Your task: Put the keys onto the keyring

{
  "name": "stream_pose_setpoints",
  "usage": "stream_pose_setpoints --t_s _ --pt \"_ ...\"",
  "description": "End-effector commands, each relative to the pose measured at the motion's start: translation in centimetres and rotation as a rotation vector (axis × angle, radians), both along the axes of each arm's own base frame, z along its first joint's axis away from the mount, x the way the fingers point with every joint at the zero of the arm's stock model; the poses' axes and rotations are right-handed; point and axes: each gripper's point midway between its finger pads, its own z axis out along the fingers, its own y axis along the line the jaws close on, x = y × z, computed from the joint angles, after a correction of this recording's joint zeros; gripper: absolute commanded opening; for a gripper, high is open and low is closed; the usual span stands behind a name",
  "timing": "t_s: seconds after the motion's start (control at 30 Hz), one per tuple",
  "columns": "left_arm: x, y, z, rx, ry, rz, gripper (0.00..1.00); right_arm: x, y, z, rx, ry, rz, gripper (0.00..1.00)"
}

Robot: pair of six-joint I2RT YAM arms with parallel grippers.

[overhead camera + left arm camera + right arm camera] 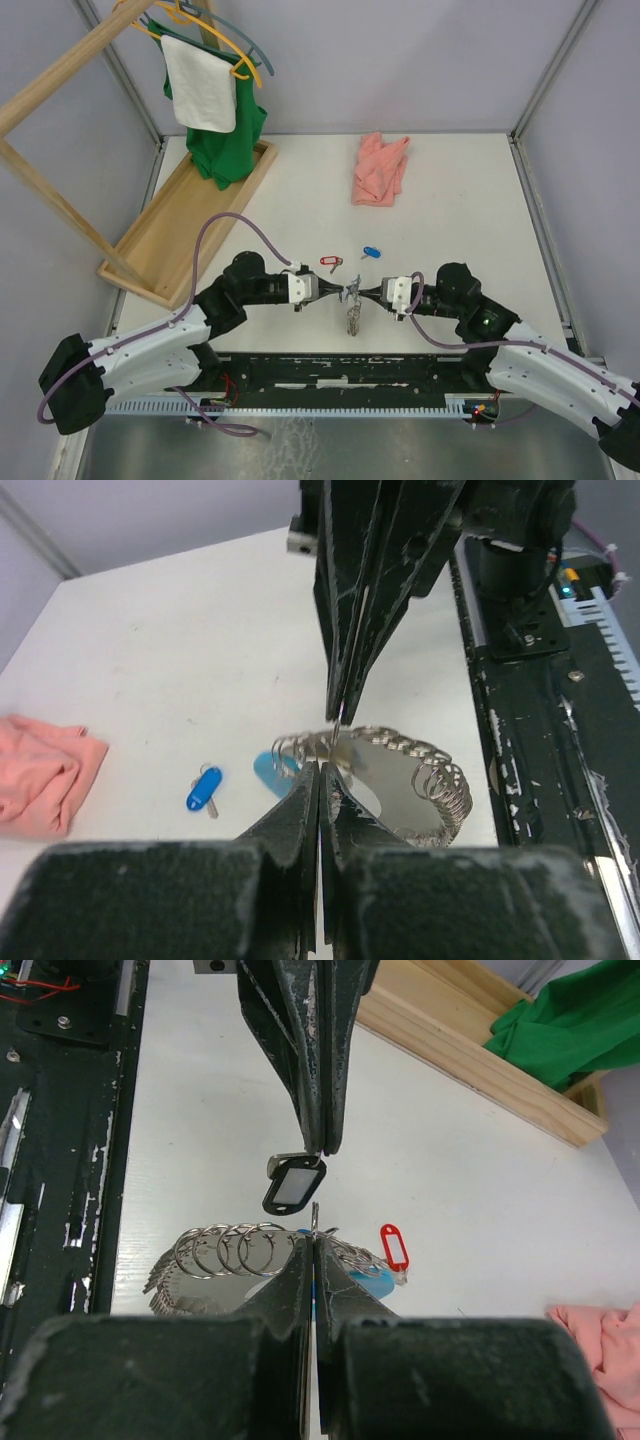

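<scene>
The keyring (353,312), a loop of many silvery rings with a light-blue tag (268,774), hangs between my two grippers well above the table. My right gripper (366,292) is shut on the keyring's thin wire (314,1215). My left gripper (336,290) is shut on a key with a black tag (295,1183), held right at the keyring's top. In the left wrist view my left gripper (322,770) meets the right gripper (340,712) tip to tip over the rings (420,770). A red-tagged key (330,262) and a blue-tagged key (371,253) lie on the table just beyond.
A pink cloth (380,168) lies at the far middle. A wooden tray (180,225) stands at the far left under a wooden rack with a green garment (232,135) and a white towel (200,82). The black base rail (330,370) runs along the near edge.
</scene>
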Motion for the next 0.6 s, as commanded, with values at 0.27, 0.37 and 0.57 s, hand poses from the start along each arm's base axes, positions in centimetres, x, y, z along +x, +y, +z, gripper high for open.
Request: stream_pose_setpoints --t_s 0.27,0.37,0.57 --pt "3.6 5.3 -5.0 -0.069 0.286 0.479 0.03 1.0 -1.8 4.0 0.064 -0.102 -0.113 0.01" --pt "4.2 6.8 -6.8 -0.041 0.382 0.597 0.03 1.0 -2.2 4.1 0.056 -0.109 -0.123 0.01" --pt "5.5 7.9 -9.7 0.010 0.459 0.737 0.03 1.2 -2.3 3.9 0.048 -0.112 -0.130 0.01"
